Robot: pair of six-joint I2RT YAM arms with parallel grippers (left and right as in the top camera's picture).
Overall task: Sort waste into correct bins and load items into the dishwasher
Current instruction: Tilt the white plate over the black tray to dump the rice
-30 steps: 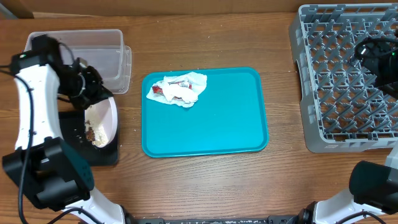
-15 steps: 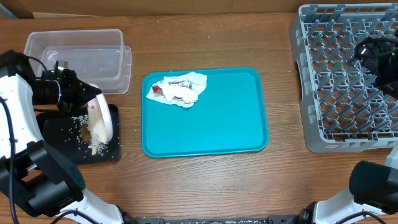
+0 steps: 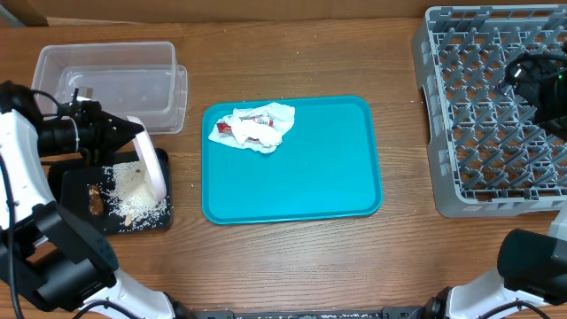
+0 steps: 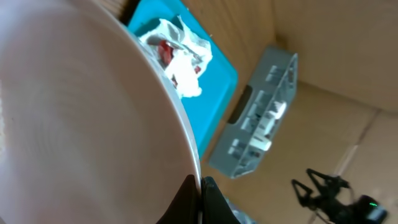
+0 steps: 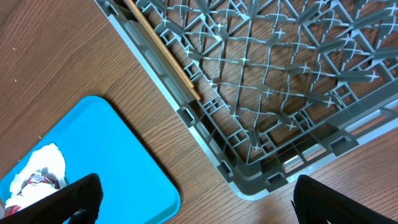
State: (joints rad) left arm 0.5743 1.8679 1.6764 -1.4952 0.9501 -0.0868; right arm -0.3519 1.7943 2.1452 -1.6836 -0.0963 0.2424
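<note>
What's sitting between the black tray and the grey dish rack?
The teal tray, carrying the crumpled napkin and wrapper, as the overhead view shows.

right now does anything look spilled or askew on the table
The white plate is tipped on edge over the black tray, with rice grains and a brown lump dumped in it. Looks like deliberate scraping, not an accident.

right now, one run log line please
left gripper: shut on plate, tilted over black tray | rice and brown lump: on black tray | napkin: on teal tray | right gripper: open over dish rack
</note>
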